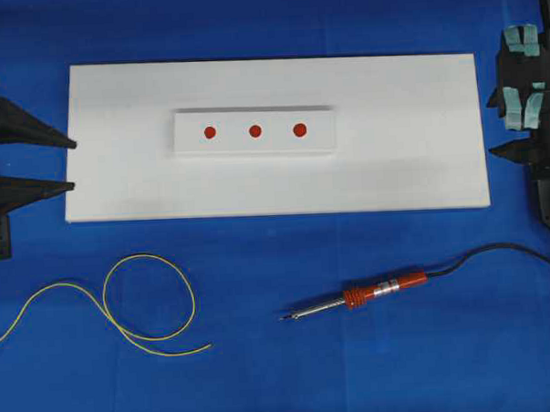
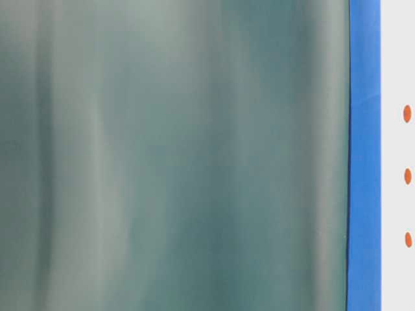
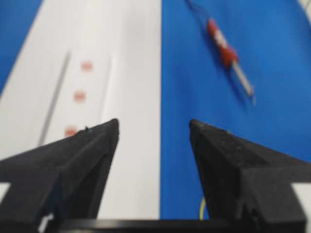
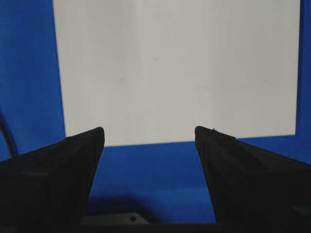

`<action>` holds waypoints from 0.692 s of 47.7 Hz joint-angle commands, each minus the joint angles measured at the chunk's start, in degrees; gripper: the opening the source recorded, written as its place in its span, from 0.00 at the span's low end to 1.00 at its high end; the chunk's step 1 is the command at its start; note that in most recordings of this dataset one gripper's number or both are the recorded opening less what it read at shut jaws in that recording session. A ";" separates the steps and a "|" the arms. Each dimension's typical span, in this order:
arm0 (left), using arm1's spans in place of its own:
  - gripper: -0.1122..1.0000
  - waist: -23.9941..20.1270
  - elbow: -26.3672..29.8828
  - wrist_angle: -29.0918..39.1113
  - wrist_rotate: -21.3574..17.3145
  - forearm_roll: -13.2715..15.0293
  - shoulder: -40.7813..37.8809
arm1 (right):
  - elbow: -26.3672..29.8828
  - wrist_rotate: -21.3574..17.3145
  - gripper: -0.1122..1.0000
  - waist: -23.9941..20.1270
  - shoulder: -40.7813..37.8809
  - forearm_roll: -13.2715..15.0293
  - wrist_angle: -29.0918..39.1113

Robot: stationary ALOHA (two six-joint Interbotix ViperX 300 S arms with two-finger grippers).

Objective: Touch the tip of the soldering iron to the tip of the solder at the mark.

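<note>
We see both claws spread and empty, nothing picked up yet. In the overhead view the left gripper (image 1: 70, 164) sits at the left edge, mid-height, fingers pointing right at the board (image 1: 419, 163); the right gripper (image 1: 493, 123) is at the right edge, upper part of the frame. The solder (image 1: 150, 303) lies on the blue cloth at lower left, below the left gripper, loop in the middle and free cut end pointing right near bottom center. The iron (image 1: 385, 290) lies lower right of center, long axis near horizontal with a slight tilt, tip pointing left, orange handle and cord toward the right edge. So we judge left arm is nearer the solder, right arm nearer the iron handle; each must drop toward the bottom of the frame first. The marks (image 1: 254, 131) are three red dots in a row on the raised strip at upper center, well apart from both items. Table-level view is mostly blocked by blur.
</note>
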State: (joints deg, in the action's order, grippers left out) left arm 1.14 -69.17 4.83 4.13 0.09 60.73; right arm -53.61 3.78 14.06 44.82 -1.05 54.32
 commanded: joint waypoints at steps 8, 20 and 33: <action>0.58 -0.18 -1.32 6.15 0.09 -0.09 -0.53 | -0.44 0.00 0.67 0.09 0.00 0.09 0.26; 0.60 -0.35 -2.20 7.91 -1.05 -0.09 -1.85 | -2.99 0.00 0.67 0.09 0.00 0.00 0.00; 0.60 -0.44 -2.46 14.15 0.09 -0.09 -2.37 | -3.08 0.18 0.67 0.09 0.26 0.09 0.79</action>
State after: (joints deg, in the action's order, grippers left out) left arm 0.97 -72.33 18.54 4.22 0.09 58.89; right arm -57.30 3.87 14.06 44.91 -1.05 54.76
